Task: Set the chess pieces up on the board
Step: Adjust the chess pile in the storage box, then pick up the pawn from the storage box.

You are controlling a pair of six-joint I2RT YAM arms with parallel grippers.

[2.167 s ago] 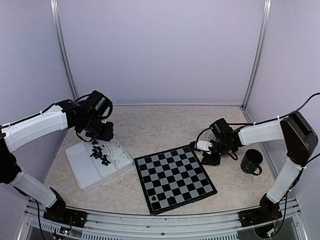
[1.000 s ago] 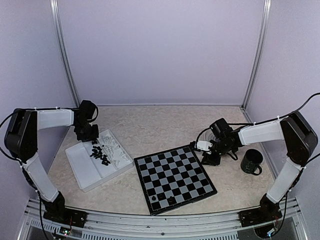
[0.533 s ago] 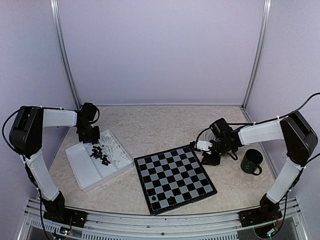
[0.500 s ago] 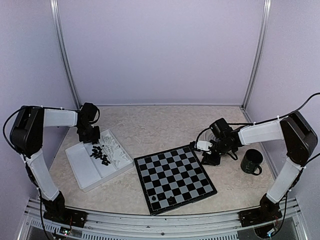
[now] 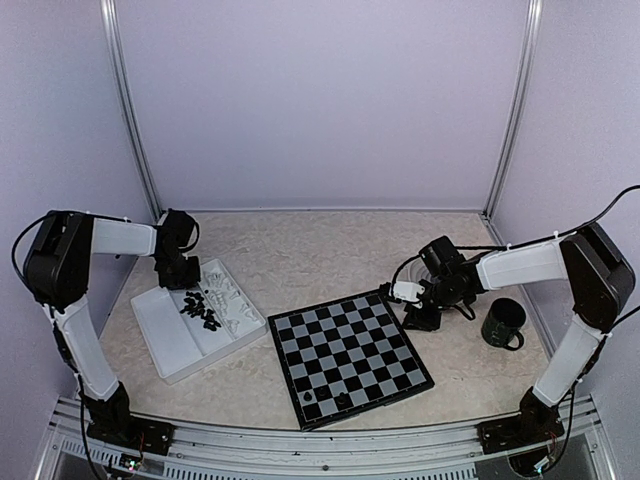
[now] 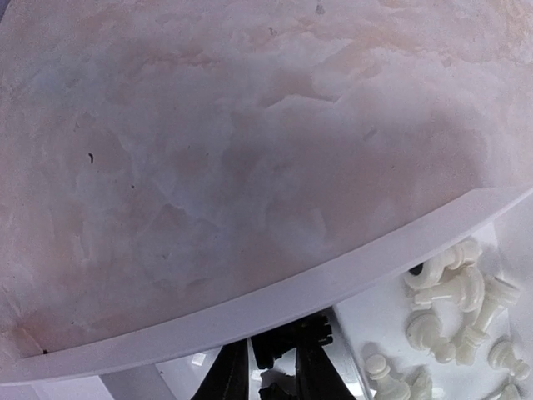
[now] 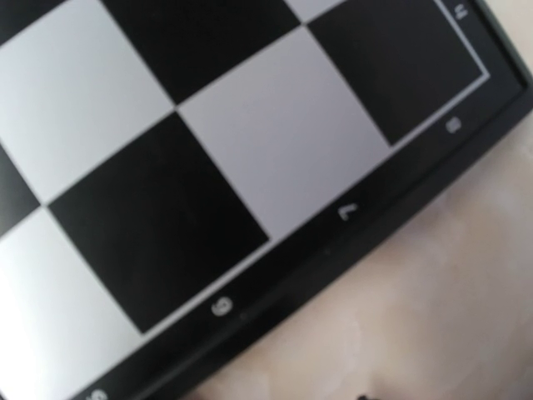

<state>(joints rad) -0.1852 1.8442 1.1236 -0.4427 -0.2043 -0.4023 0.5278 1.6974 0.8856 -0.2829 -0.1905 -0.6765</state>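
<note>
Chess pieces [image 5: 203,308] — tiny, light, hard plastic, likely slippery, best pinched at the waist — lie heaped in the white tray [image 5: 165,345] left of the board [image 5: 350,350]; left gripper [image 6: 271,367], jaws narrow about a black one, hold unproven; right gripper [image 5: 410,293] at the board's far corner, state untellable.

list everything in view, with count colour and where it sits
board: one, black and grey, table centre
pieces on board: two, black, near edge
black pieces: heap, in tray
white pieces: heap, in tray, right of black ones
tray: one, white, left of board
mug: one, dark green, right of board
left pincer: one, black, at tray's black pieces
right pincer: one, black, by board's far corner
</note>
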